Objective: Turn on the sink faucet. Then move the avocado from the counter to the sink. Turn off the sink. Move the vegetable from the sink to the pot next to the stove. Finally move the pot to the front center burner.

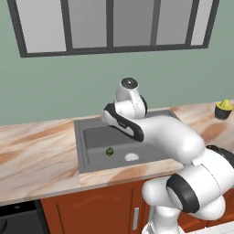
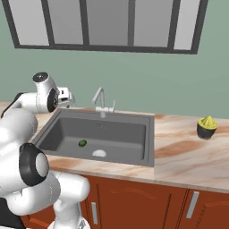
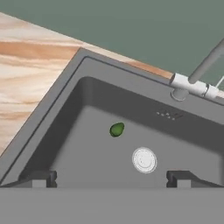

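Note:
The avocado (image 1: 109, 151) (image 2: 82, 143) (image 3: 116, 129), small and dark green, lies on the floor of the dark grey sink (image 1: 82, 137) (image 2: 150, 143) (image 3: 65, 113), left of the pale round drain (image 3: 144, 159). My gripper (image 3: 111, 178) hangs open above the basin's near left part and looks down into it, with nothing between its fingers. In the right base view the hand (image 2: 65, 96) is over the sink's left rim. The slim silver sink faucet (image 2: 102, 100) (image 3: 192, 83) stands at the back rim; I see no water running from it.
The beige marbled counter (image 1: 36, 155) (image 2: 188, 156) runs on both sides of the sink. A dark bowl holding a yellow-green thing (image 1: 224, 109) (image 2: 206, 127) stands on it to the right. A green wall with a window rises behind.

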